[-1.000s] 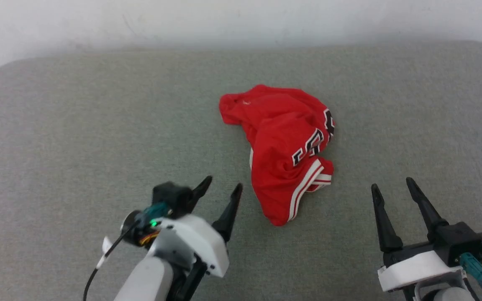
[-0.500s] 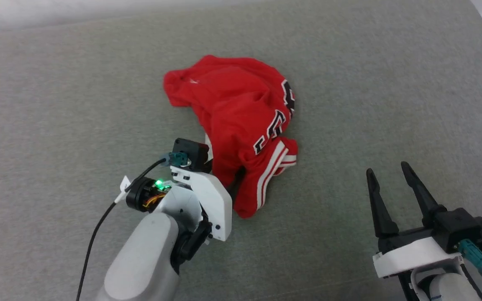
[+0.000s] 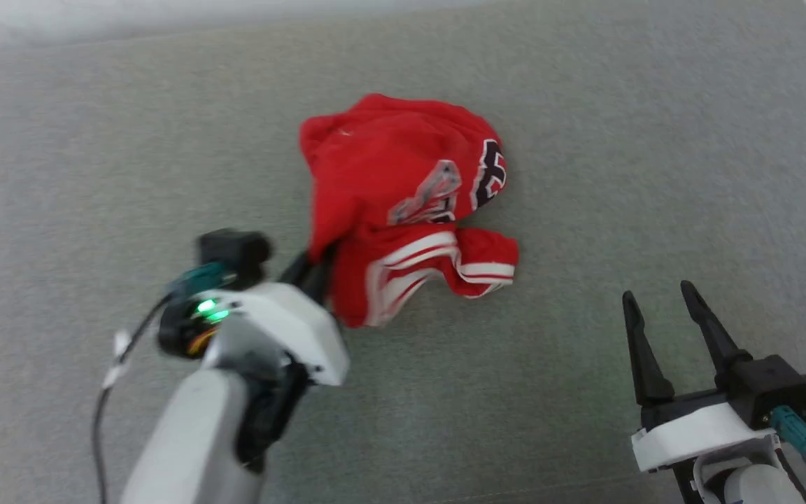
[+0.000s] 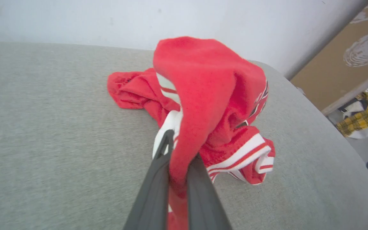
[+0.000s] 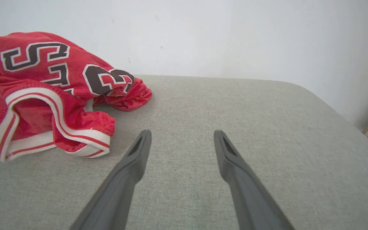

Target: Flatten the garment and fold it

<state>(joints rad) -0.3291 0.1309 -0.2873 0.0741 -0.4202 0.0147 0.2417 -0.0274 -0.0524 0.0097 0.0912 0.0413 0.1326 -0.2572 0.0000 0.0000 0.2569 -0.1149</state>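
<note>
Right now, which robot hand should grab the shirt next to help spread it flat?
Probably the right. The left gripper is shut on a fold of the garment. The right gripper is open and holds nothing, and the striped trim is the part of the shirt nearest it.

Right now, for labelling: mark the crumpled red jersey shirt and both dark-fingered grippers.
red jersey shirt (image 3: 378,157), head view, plain part
left gripper (image 4: 182,148), left wrist view, between fingertips
right gripper (image 3: 657,290), head view, between fingertips
</note>
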